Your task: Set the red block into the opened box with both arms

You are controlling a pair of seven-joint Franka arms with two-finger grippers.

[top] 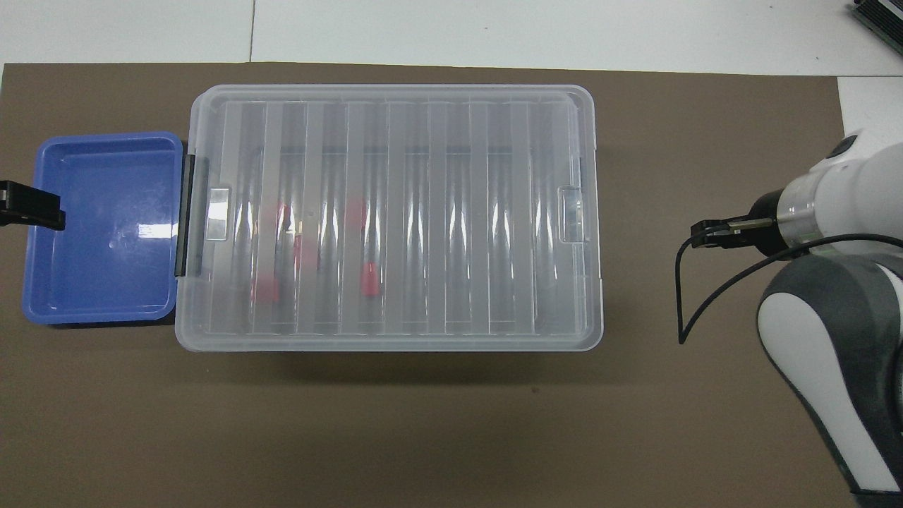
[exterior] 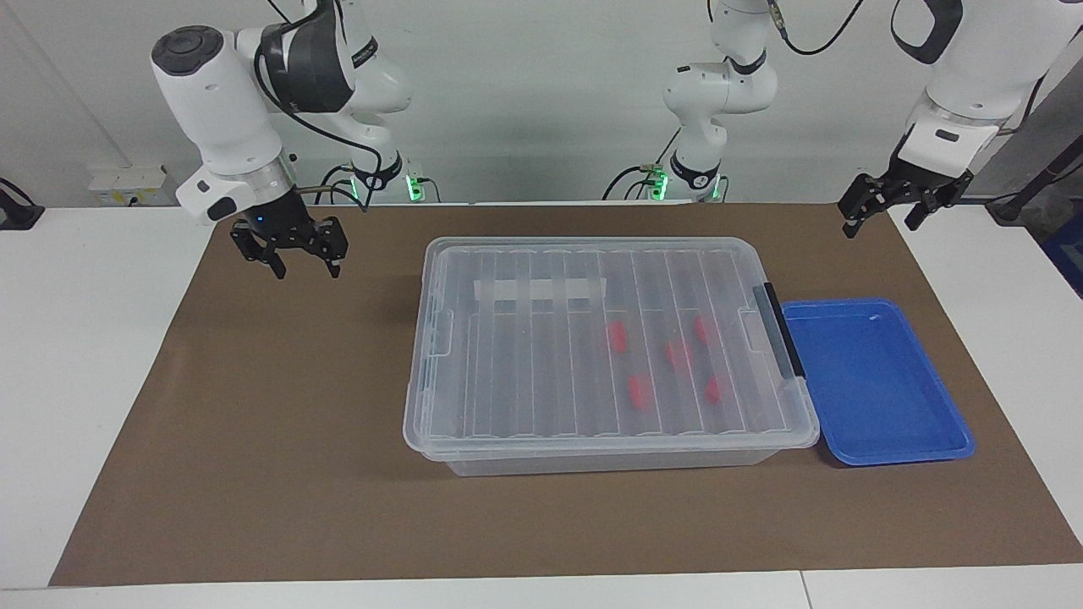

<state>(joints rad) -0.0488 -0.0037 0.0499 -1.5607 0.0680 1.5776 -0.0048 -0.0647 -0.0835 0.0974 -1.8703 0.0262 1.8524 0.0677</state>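
The right claw [exterior: 299, 256] hangs in the air over the brown mat [exterior: 279, 397] toward the right arm's end of the counter [exterior: 76, 355], clear of the box [exterior: 609, 347] and holding nothing; its two fingers stand spread wide apart, pointing down. In the overhead view only a dark part at the wrist and a looping black cable show beneath the white arm, so the fingers are read from the facing view.

The left claw [exterior: 880, 211] hangs high above the mat at the left arm's end, over by the blue tray, with its fingers splayed open and empty. That arm waits. In the overhead view just a black tip of it [top: 28, 213] shows, over the outer rim of the blue tray [top: 106, 226].

The box sits in the middle of the mat with its ribbed clear lid [top: 388, 212] lying flat on top, closed. A black handle [exterior: 783, 330] runs along the end nearest the tray, and a white tape strip [exterior: 541, 290] shows through the lid toward the robots' edge.

Several red blocks [exterior: 640, 391] lie inside the box, seen blurred through the lid, all in the half nearer the tray. The shallow blue tray lies just beside the box's handle end, touching or nearly touching it.
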